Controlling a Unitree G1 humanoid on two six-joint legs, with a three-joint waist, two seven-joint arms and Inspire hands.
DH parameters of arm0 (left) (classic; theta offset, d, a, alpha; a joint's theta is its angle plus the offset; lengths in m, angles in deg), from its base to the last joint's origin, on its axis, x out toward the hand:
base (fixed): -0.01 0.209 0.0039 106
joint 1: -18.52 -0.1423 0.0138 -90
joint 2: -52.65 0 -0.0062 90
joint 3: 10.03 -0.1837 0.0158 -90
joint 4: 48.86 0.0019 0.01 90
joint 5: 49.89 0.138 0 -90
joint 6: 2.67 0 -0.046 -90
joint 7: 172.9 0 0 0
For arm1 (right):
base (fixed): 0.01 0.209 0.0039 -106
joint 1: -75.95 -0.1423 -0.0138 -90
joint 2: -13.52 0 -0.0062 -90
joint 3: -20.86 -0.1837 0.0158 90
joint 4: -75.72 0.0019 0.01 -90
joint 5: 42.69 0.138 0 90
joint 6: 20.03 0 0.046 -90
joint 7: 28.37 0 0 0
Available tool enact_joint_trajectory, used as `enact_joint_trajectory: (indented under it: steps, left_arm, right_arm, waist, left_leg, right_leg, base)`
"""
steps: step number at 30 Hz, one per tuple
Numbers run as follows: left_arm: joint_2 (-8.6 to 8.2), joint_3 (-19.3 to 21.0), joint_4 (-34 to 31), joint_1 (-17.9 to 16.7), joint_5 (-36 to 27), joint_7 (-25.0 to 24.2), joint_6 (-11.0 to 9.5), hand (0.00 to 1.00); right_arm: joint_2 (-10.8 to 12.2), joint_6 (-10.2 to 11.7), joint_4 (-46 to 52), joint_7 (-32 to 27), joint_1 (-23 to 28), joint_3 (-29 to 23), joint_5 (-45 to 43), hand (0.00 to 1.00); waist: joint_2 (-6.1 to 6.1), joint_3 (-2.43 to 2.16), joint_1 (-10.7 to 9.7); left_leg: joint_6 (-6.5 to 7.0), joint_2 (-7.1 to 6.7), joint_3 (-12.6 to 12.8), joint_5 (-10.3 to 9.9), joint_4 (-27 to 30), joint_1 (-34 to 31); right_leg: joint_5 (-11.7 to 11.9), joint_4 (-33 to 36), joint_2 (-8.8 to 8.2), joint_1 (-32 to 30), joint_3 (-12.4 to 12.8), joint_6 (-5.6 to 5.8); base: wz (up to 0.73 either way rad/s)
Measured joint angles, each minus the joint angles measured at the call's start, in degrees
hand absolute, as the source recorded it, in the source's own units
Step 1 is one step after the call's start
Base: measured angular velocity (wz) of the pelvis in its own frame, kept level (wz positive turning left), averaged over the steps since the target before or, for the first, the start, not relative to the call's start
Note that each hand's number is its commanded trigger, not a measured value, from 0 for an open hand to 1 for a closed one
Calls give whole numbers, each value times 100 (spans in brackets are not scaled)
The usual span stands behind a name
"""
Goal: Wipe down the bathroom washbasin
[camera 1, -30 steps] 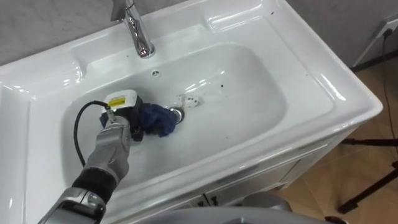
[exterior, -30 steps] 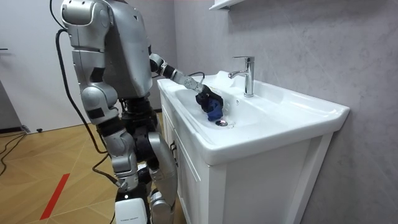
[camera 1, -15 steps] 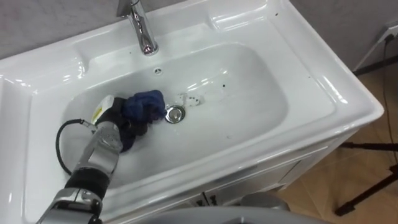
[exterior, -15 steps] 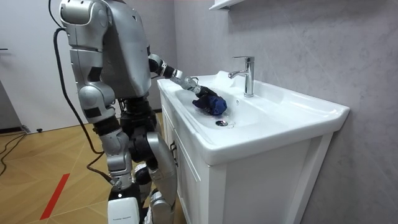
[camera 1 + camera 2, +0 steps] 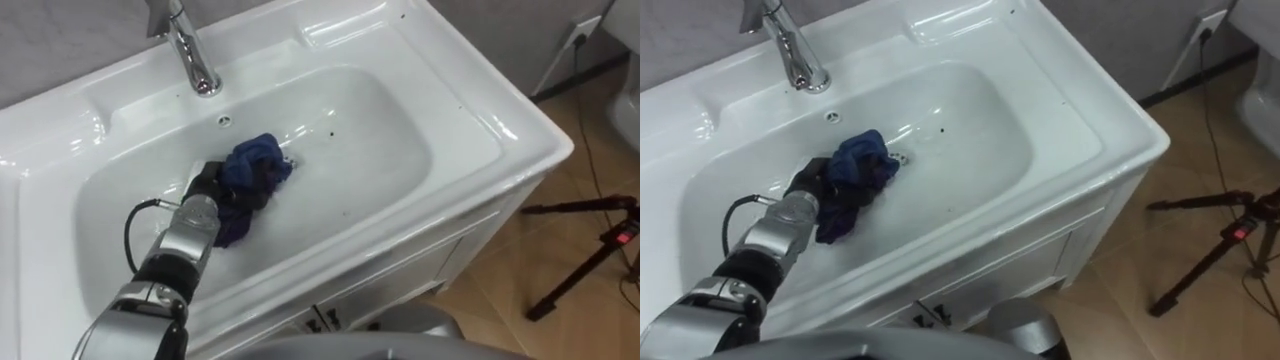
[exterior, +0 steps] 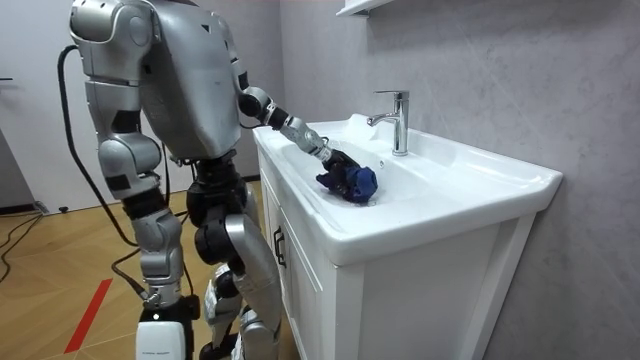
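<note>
— Where is the crumpled dark-blue cloth?
— Bunched against the front of the left robot hand, down in the white ceramic basin.
— And the grip?
— Fingers clenched into the cloth. The chrome tap stands beyond the hand, apart from it.

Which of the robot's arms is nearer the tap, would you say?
Left. The left hand grips the cloth down in the basin, just in front of the tap. The right arm hangs at the robot's side, back from the basin.
</note>
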Motion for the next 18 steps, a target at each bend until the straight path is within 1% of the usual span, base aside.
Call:
enact_joint_trajectory:
  steps: [2, 5, 7, 11, 12, 13, 16, 18]
  left_arm:
    - [2, 1, 19, 49, 4, -8, 60, 100]
    - [7, 4, 98, 147, 75, -58, 94, 100]
    - [42, 0, 118, 195, 133, -138, 96, 100]
    - [59, -2, 194, 312, 261, -210, 127, 100]
    - [59, -8, 217, 386, 350, -249, 175, 100]
    - [59, -35, 276, 476, 424, -276, 215, 100]
    - [67, -152, 283, 598, 649, -280, 242, 100]
    - [67, -211, 282, 651, 745, -282, 298, 100]
  right_arm:
    - [-7, -4, -3, 17, 26, -2, -12, 0]
    - [6, -4, -9, 78, 29, -1, -17, 0]
    - [15, -5, -3, 166, 10, 3, -28, 0]
    - [15, -21, -7, 218, -12, 10, -31, 0]
    - [19, -64, -15, 229, -39, 13, -13, 0]
    - [18, -90, -29, 228, -73, 13, -10, 0]
    - [17, -103, -40, 227, -126, 13, 0, 0]
    - [16, -111, -41, 225, -147, 12, -1, 0]
  waist:
    - [-5, 0, -60]
    - [-36, 0, -64]
    - [-79, 10, -60]
    - [-104, 19, -61]
    - [-116, 28, -59]
    - [-118, 29, -62]
    - [-104, 33, -75]
    - [-91, 32, -82]
  left_leg:
    - [-2, 2, -5, 2, -2, -6]
    - [0, -11, 1, 2, -3, -5]
    - [14, -18, 15, -8, -5, -4]
    - [21, -21, 23, -14, -5, -5]
    - [23, -24, 25, -15, -4, -7]
    - [25, -25, 26, -16, -4, -21]
    - [28, -24, 26, -18, 9, -91]
    - [27, -18, 25, -19, 7, -97]
  right_leg:
    - [5, 15, 9, 1, 14, 3]
    - [-4, 38, 8, -9, 43, 20]
    - [-11, 52, 4, -15, 49, 30]
    - [-11, 51, 1, -18, 51, 35]
    - [-12, 55, 0, -25, 54, 37]
    - [-11, 51, -1, -37, 53, 39]
    - [-8, 52, -5, -105, 54, 41]
    - [-9, 53, 0, -112, 51, 41]
  base:
    - [0]
    - [0]
    - [0]
    - [0]
    - [0]
    - [0]
    - [0]
    - [0]
